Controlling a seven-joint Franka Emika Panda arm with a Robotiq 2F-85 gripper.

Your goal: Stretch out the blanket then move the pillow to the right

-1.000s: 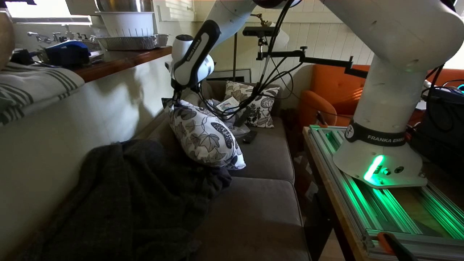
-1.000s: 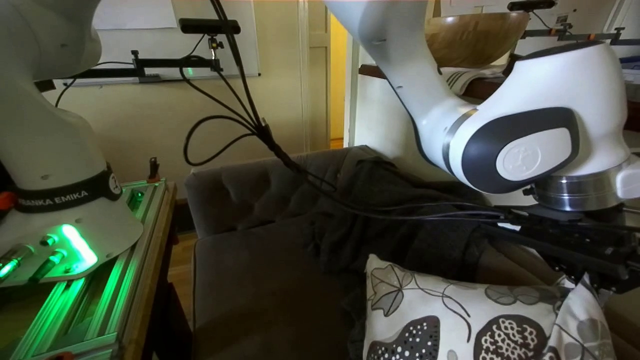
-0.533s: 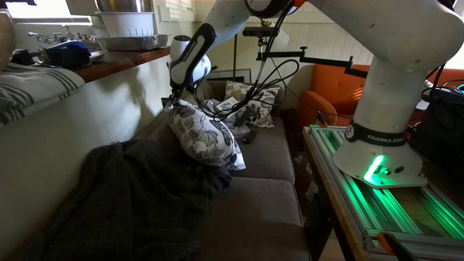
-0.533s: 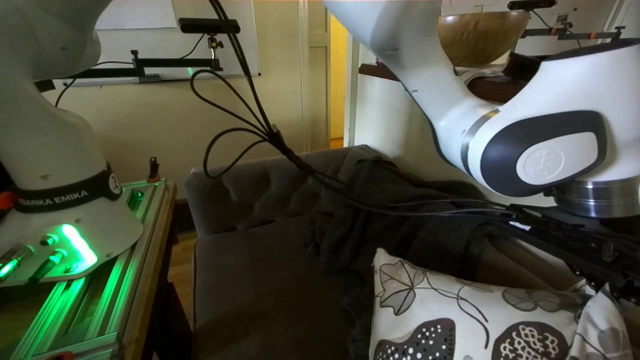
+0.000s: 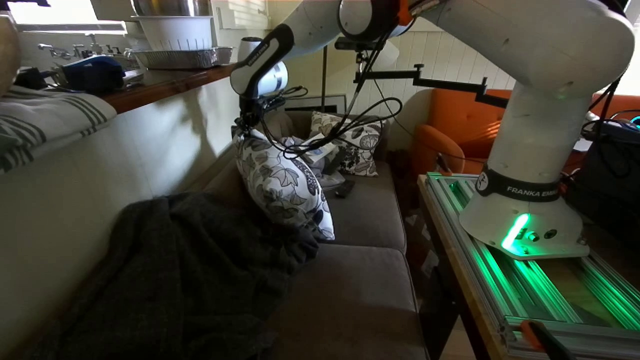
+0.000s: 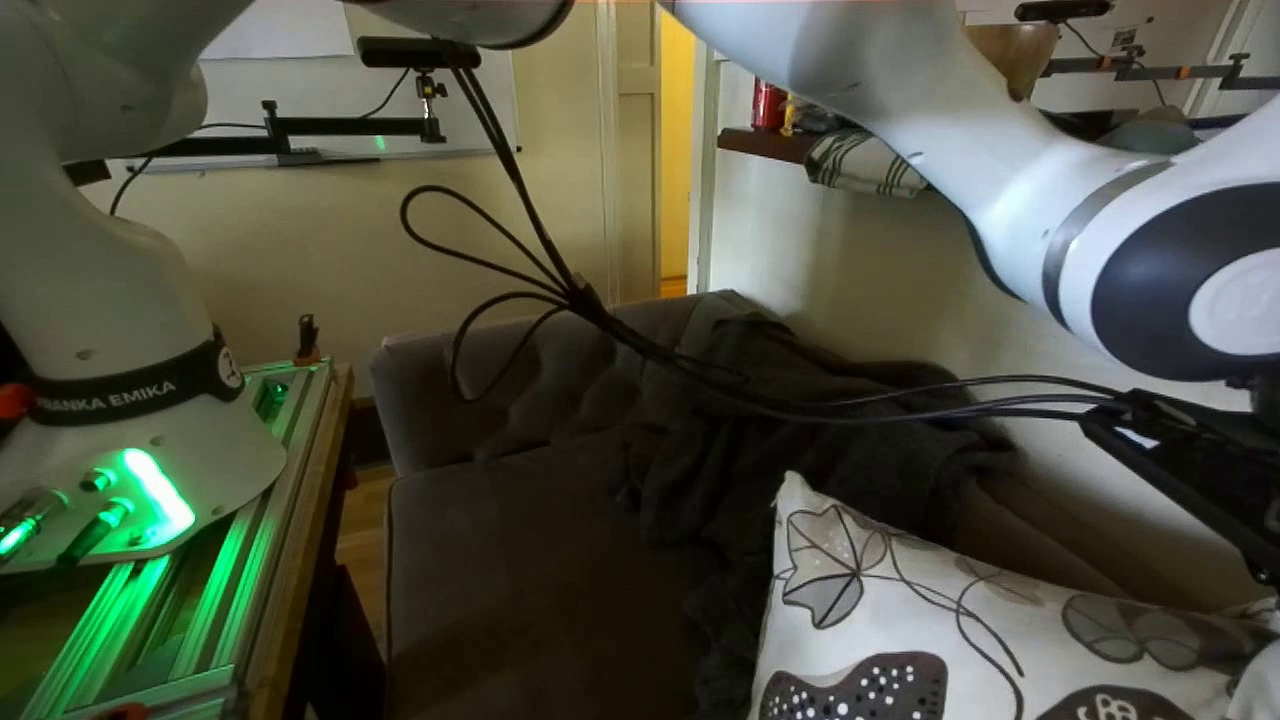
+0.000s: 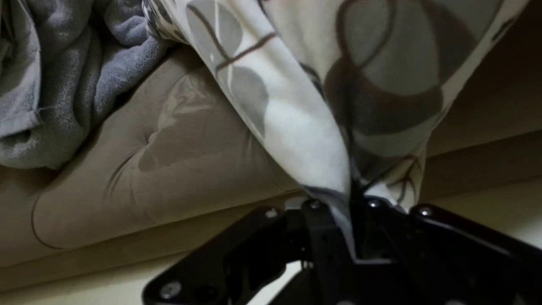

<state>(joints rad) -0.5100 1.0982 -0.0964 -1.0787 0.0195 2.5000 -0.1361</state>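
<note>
Sofa [image 5: 345, 295]: one dark blanket [image 5: 185, 280], two pillows [image 5: 282, 182], one gripped.

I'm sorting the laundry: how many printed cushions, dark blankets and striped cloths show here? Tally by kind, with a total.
Pillow in the claw plus farther cushion, both printed: 2
Dark blanket: 1
Striped cloth: 1
Total: 4

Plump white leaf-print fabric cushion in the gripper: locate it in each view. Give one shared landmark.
In an exterior view: cushion just left of centre.
In an exterior view: cushion at bottom right, cropped.
Wrist view: cushion at upper centre-right, pinched by the gripper.
Shared landmark: grey-brown upholstered sofa.
</note>
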